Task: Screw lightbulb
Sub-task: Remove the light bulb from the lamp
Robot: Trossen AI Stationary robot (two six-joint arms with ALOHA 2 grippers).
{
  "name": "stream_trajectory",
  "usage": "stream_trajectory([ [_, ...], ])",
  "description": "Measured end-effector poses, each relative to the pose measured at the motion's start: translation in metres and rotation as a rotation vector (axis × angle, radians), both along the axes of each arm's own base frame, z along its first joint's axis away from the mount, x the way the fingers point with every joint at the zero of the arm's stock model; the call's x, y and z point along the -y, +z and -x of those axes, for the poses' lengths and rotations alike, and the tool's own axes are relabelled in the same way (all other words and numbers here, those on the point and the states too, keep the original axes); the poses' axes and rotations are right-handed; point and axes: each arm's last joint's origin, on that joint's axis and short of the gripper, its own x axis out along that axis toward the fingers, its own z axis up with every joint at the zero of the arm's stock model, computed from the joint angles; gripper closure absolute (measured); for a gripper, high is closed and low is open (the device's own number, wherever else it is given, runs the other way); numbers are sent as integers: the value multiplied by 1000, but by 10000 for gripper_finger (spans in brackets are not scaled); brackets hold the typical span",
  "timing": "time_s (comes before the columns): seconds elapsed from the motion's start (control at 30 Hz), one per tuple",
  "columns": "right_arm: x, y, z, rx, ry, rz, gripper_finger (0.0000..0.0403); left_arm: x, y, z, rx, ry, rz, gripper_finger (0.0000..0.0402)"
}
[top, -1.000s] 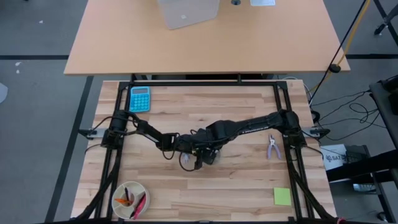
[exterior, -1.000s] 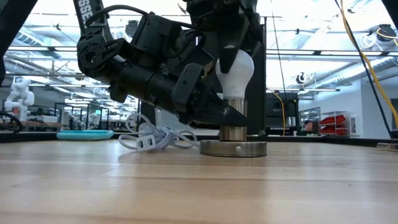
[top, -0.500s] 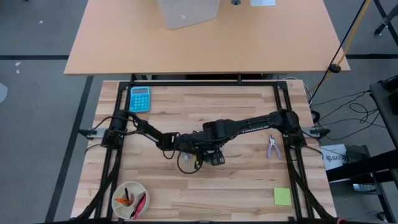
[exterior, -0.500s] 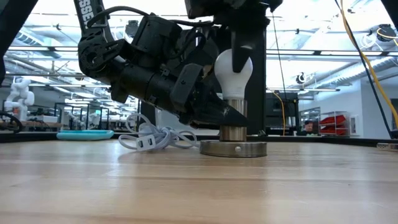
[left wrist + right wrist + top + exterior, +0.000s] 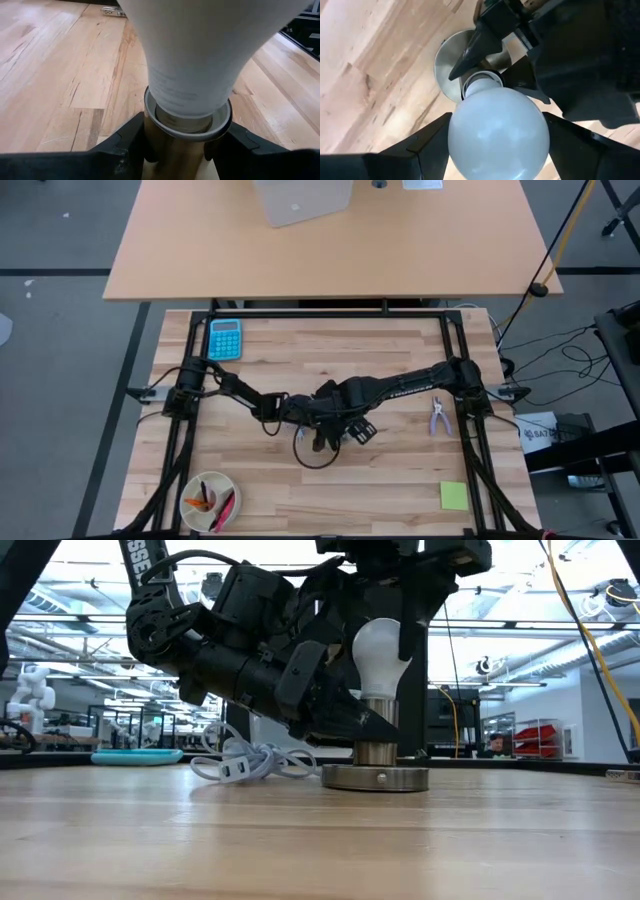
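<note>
The white lightbulb stands upright, its narrow end in the metal socket, which rises from the round grey disc on the table. My left gripper reaches in low from the table's left and is shut on the socket. My right gripper hangs over the bulb, its fingers pointing down on either side of the globe and shut on it. In the high view, both grippers meet at mid-table and hide the bulb. My left gripper pinches the socket's metal cylinder between its two fingers, just below the bulb's neck. The fingers come in nearly level from the table's left. The socket stands upright on its disc, which lies on the table. My right gripper holds the bulb's frosted globe by its widest part, one finger on each side. The fingers come from above, pointing down. The bulb stands upright in the socket.
The white coiled cable with its plug lies on the table to the left of the disc. A teal calculator lies at the far left, pliers at the right, a bowl at the near left and a yellow note at the near right.
My right gripper has turned about the bulb's upright axis while staying over it, so its fingers now stand at other sides of the globe. The bulb has stayed upright in the socket.
</note>
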Motion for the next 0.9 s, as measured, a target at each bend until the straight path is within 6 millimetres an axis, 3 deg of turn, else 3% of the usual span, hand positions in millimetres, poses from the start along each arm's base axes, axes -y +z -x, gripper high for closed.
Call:
stream_trajectory([
  [0.43, -14, 11, 1, 25, 46, 23, 124, 2, 1, 0, 5, -19, 14, 227],
  [0.9, -17, 13, -2, 99, -480, -155, 123, 2, 1, 0, 6, -24, 13, 227],
])
